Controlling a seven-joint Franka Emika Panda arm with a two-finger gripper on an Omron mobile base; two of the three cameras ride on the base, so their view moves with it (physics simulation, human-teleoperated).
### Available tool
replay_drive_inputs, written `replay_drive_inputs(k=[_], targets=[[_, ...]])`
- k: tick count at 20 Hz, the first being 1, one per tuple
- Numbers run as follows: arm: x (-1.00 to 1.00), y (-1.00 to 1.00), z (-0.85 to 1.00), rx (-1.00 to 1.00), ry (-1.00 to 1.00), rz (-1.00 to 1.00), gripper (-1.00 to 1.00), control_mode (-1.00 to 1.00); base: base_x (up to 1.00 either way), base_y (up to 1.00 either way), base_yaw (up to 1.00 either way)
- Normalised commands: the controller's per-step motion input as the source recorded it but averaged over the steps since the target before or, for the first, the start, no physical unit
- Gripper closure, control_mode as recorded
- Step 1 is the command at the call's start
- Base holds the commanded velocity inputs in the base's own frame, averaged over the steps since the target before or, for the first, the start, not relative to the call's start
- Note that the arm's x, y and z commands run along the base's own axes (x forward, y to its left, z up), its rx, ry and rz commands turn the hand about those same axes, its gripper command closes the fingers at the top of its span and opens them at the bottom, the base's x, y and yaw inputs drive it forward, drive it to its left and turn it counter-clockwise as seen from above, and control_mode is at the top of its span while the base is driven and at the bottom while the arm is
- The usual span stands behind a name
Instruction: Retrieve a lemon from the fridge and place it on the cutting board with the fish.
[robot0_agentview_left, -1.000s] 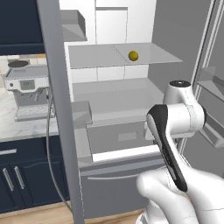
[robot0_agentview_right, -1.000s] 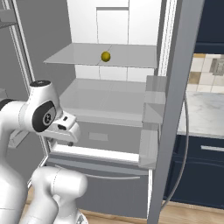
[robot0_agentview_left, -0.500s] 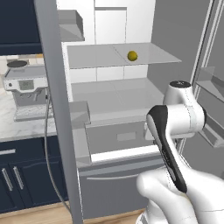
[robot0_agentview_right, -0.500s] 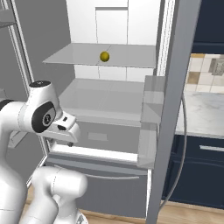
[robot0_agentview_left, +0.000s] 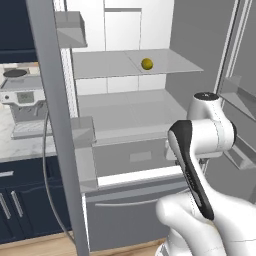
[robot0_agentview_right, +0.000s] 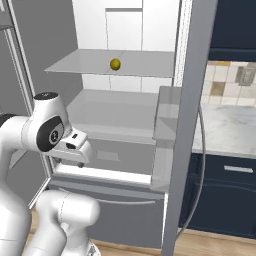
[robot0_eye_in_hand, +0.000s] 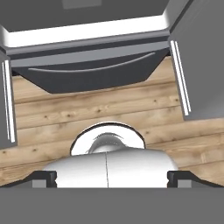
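Note:
The fridge (robot0_agentview_left: 200, 45) stands open, its white inside and grey shelves facing me. The lemon (robot0_agentview_left: 146, 63), small and yellow, lies on the upper shelf near the middle, also seen as the lemon (robot0_agentview_right: 115, 64) in the right base view. My gripper (robot0_agentview_right: 76, 159) hangs low in front of the fridge, below the shelves and far under the lemon, pointing at the floor. In the hand view my gripper (robot0_eye_in_hand: 111, 177) is open, fingertips (robot0_eye_in_hand: 43, 177) wide apart with nothing between them, above the bottom drawer (robot0_eye_in_hand: 87, 74). The cutting board and the fish are out of view.
Both fridge doors stand out on either side, the left door (robot0_agentview_left: 52, 125) and the right door (robot0_agentview_right: 192, 125), each with door bins. A coffee machine (robot0_agentview_left: 20, 97) sits on the left counter. A marble counter (robot0_agentview_right: 230, 130) over navy cabinets lies right. Wooden floor (robot0_eye_in_hand: 109, 113) runs below.
The whole picture has slid slightly left in both base views, so the base has moved. The arm keeps its pose and the gripper stays open. The lemon has not moved on its shelf.

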Motion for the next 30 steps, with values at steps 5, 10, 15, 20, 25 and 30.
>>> replay_drive_inputs(k=[5,10,15,20,25,30], targets=[[0.0,0.0,0.0,0.0,0.0,0.0,-1.0,1.0,0.47,-0.05,0.0],[0.0,0.0,0.0,0.0,0.0,0.0,-1.0,1.0,0.61,-0.02,0.0],[0.0,0.0,0.0,0.0,0.0,0.0,-1.0,1.0,0.57,0.0,0.0],[0.0,0.0,0.0,0.0,0.0,0.0,-1.0,1.0,0.5,0.0,0.0],[0.0,0.0,0.0,0.0,0.0,0.0,-1.0,1.0,0.47,0.0,0.0],[0.0,0.0,0.0,0.0,0.0,0.0,-1.0,1.0,0.42,0.0,0.0]])
